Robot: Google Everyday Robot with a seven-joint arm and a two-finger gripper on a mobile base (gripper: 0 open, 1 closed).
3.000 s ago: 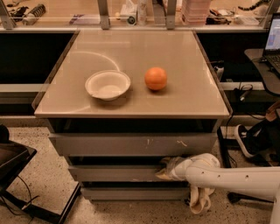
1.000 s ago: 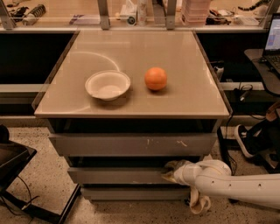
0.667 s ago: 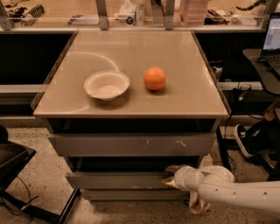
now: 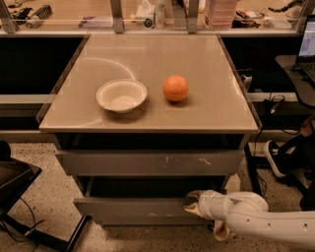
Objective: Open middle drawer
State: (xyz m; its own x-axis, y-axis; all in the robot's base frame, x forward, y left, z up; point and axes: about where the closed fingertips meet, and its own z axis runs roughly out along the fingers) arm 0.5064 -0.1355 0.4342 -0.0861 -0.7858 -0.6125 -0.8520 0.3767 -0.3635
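The middle drawer (image 4: 133, 209) is the plain grey front below the scratched top front (image 4: 147, 163). It stands pulled out toward me, with a dark gap above its upper edge. My gripper (image 4: 193, 205) sits at the right part of that upper edge, touching the drawer front. The white arm (image 4: 261, 221) comes in from the lower right. The drawer's inside is in shadow. The lowest drawer is hidden below the pulled-out front.
On the beige cabinet top (image 4: 206, 113) stand a white bowl (image 4: 121, 95) and an orange (image 4: 175, 88). A black stand (image 4: 15, 182) is at the lower left. Cables and a chair base (image 4: 283, 157) are to the right, and a cluttered counter (image 4: 147, 15) behind.
The middle drawer's front has slid out toward me, widening the dark gap above it. My gripper has come back with it, staying at its upper edge.
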